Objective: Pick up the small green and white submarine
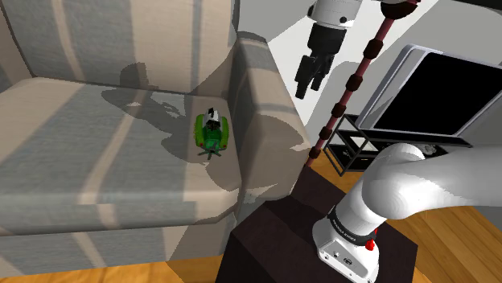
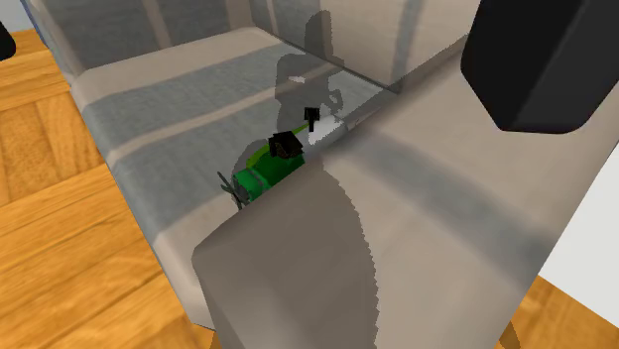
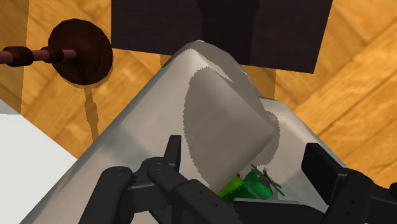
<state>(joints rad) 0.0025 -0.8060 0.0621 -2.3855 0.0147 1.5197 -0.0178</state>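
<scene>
One striped grey-and-beige sofa [image 1: 80,145] spreads across the shoulder view's left. Its seat lies open and bare toward 9 o'clock of the one small green and white submarine [image 1: 211,131]. The submarine rests on the cushion with its propeller end turned to 6 o'clock, toward the seat's front edge. At its 3 o'clock the one armrest [image 1: 261,104] rises as a wall just beside the hull; whether they touch I cannot tell. From the second exterior view the submarine [image 2: 260,176] is half hidden behind that armrest [image 2: 397,228]. There is free cushion only on its far side. The single black pincer [image 1: 310,80] hangs above the armrest's outer edge, with the submarine at its 8 o'clock, well apart. In the wrist view the pincer [image 3: 245,153] is released, its two fingers [image 3: 172,153] spread wide. The submarine [image 3: 251,186] peeks past the armrest's rim [image 3: 222,114] between them, touching neither. At the pincer's 3 o'clock in the shoulder view, one beaded dark-red pole [image 1: 354,80] stands near. Beyond it is one black screen [image 1: 434,92]. At 5 o'clock, one dark stand [image 1: 273,241] sits on the wooden floor [image 1: 450,233].
</scene>
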